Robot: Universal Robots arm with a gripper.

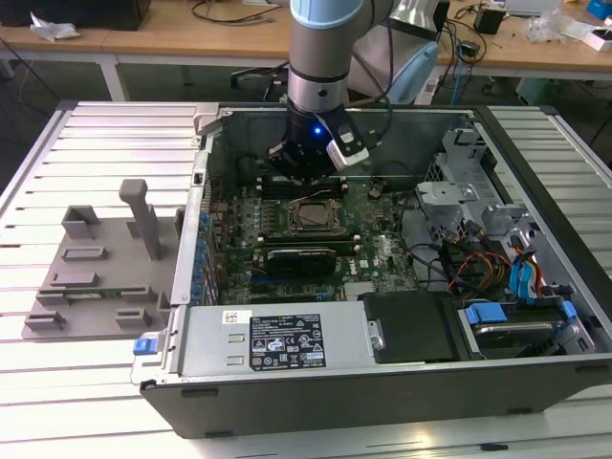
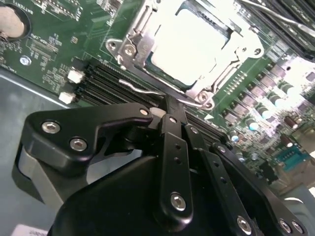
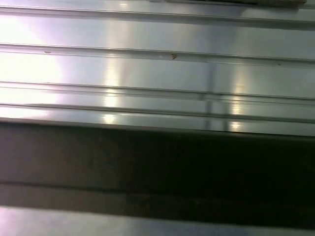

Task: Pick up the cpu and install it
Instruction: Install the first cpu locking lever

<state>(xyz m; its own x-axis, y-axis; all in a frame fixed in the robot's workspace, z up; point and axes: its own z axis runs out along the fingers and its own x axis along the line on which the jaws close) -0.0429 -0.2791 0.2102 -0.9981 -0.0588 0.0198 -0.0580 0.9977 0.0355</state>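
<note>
A grey tray (image 1: 96,277) with a tall post sits at the exterior view's left, outside the open computer case (image 1: 382,373). The gripper (image 2: 170,105) hangs just above the board, fingers pressed together, grasping nothing. The cpu (image 2: 189,49) lies in its socket (image 1: 313,216).

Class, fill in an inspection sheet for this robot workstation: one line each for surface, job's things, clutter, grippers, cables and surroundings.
Surface: slatted metal table carrying an open computer case.
Job's things: cpu, silvery lid, lying in the motherboard socket, framed by its metal bracket, in the second wrist view.
Clutter: grey plastic fixture tray with an upright post, beside the case on the exterior view's left.
Grippers: gripper inside the case, just above the socket; holding nothing visible.
Cables: coloured wire bundle inside the case, at the exterior view's right.
Surroundings: wooden benches behind, with cords and small items.
</note>
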